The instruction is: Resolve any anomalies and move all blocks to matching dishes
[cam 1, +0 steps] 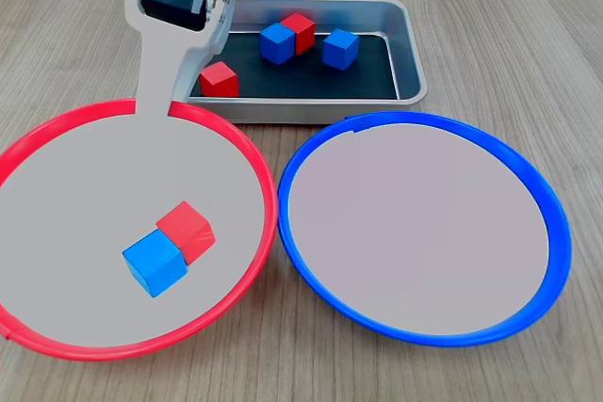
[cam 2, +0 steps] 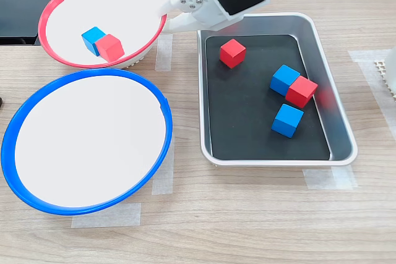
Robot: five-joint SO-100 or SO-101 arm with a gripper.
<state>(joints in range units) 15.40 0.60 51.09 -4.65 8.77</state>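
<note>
In the red dish (cam 1: pixel 247 152), near its middle in the first exterior view, a blue block (cam 1: pixel 154 264) is sitting against a red block (cam 1: pixel 187 230), the two touching. The blue one is the misfit, I judge, and it is lying on the first exterior view's left of its partner, nearer the camera. My pincer (cam 1: pixel 151 91) is hanging over the dish's far rim, so the pair is lying toward the camera from me. I cannot tell how wide the jaws are standing. The blue dish (cam 1: pixel 311 152) is sitting beside it with no block inside. Four more blocks are waiting in the tray (cam 1: pixel 415 63).
</note>
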